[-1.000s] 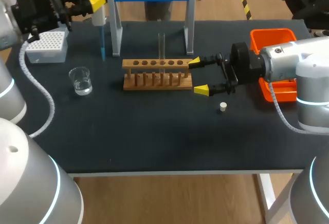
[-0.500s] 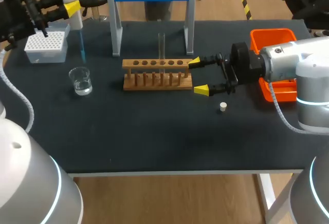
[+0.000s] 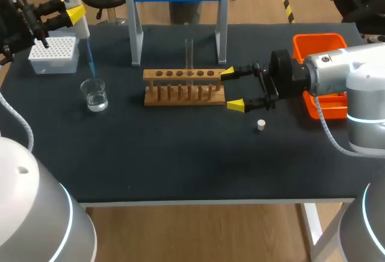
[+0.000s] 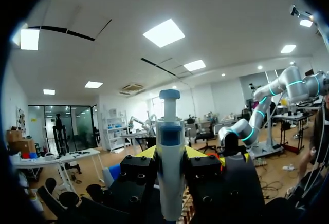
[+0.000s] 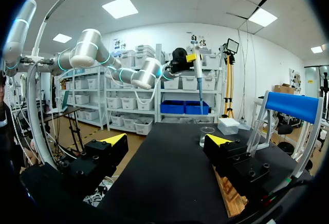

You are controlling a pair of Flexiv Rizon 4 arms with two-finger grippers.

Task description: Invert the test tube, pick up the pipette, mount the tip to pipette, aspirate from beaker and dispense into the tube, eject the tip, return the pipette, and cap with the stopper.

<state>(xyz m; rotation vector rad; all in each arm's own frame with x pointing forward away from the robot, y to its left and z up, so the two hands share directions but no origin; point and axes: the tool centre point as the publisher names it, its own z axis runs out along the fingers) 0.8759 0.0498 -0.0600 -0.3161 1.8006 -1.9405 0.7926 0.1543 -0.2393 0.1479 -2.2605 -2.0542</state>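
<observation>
Pipette is hanging straight up and down, pinched by the left gripper, its blue tip pointing down close above the beaker. Right gripper is hovering by the rack, fingers spread.

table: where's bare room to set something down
The front strip of the table, nearer than the beaker, rack and stopper, is bare; so is the gap between beaker and rack. Crowded: the rack's end at the right gripper.
</observation>
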